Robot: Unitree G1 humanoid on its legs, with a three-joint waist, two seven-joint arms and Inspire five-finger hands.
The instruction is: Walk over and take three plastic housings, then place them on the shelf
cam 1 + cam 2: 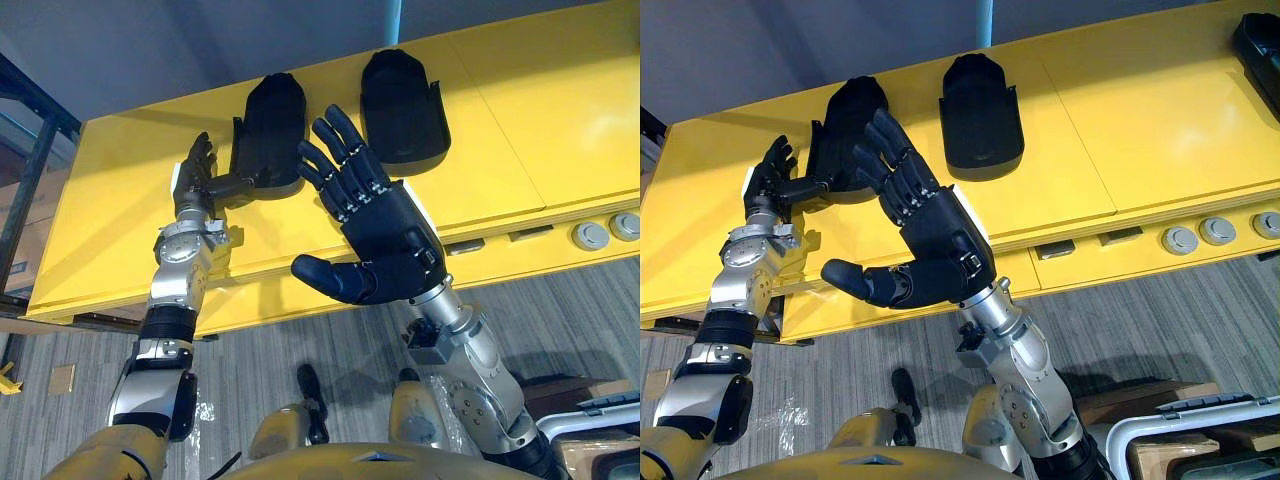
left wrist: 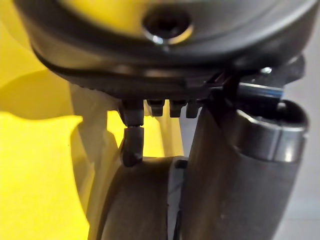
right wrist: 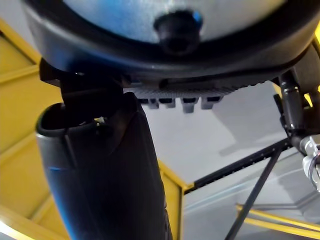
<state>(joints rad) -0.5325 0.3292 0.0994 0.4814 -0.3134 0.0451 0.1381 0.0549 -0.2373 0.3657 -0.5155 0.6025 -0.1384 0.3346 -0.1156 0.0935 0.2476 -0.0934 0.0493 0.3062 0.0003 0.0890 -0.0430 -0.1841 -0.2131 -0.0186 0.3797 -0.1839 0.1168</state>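
Two black plastic housings lie on the yellow table [image 1: 540,110]: the left housing [image 1: 270,125] and the right housing [image 1: 403,105]. A third housing [image 1: 1260,45] lies at the table's far right edge. My left hand [image 1: 195,180] rests on the table beside the left housing. Its fingers are straight and its thumb reaches out to touch the housing's near end. My right hand [image 1: 385,235] is raised above the table's front edge, open, with fingers spread and nothing in it.
Round silver knobs [image 1: 1198,235] sit on the table's front panel at the right. A dark blue rack frame [image 1: 30,170] stands at the left. Cardboard boxes and a white bin [image 1: 1180,430] stand on the grey floor at lower right.
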